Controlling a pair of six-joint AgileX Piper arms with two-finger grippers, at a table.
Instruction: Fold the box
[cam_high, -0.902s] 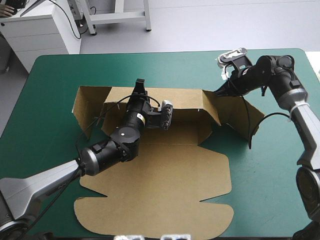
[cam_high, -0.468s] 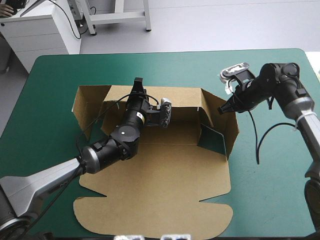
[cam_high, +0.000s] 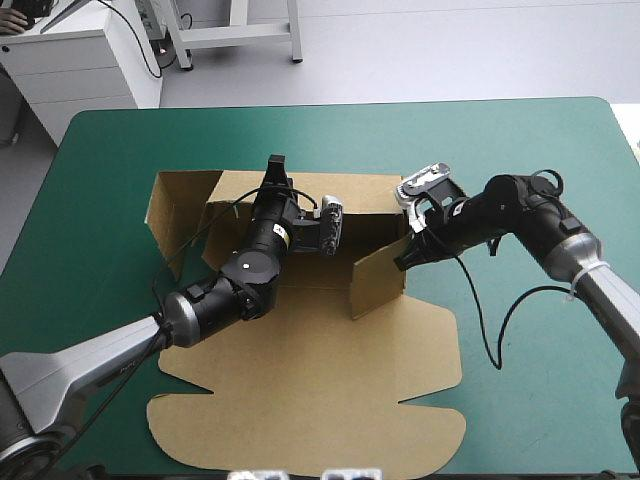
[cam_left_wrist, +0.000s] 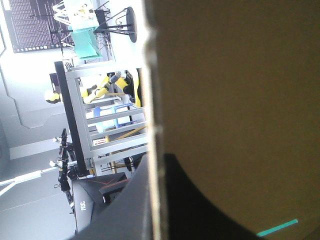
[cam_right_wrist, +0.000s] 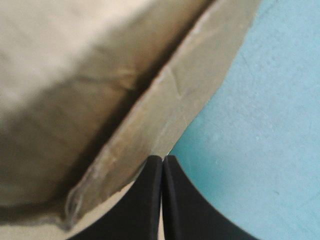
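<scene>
Since the earlier frames the right gripper (cam_high: 403, 262) has travelled from the upper right of the high view toward the centre. The right-hand flap (cam_high: 378, 277) of the box (cam_high: 320, 310) has swung with it. Before, the flap lay splayed out to the right; now it stands on edge just right of centre, angled inward. The gripper's black fingers (cam_right_wrist: 150, 200) are pressed together into one point, and that tip touches the flap's edge without gripping it.

The left gripper (cam_high: 277, 170) has stayed at the far wall (cam_high: 360, 195), upper centre, its jaws nearly closed with the wall's board pinched between them. The left arm (cam_high: 215, 300) lies diagonally over the sheet's left half, hiding part of the fold line.

The box rests mid-table on the teal-green cover (cam_high: 530, 400). Its broad lid panel (cam_high: 310, 410) lies flat toward the lower edge of the frame, its far wall is raised, and its left side flap (cam_high: 180, 200) opens outward at upper left.
</scene>
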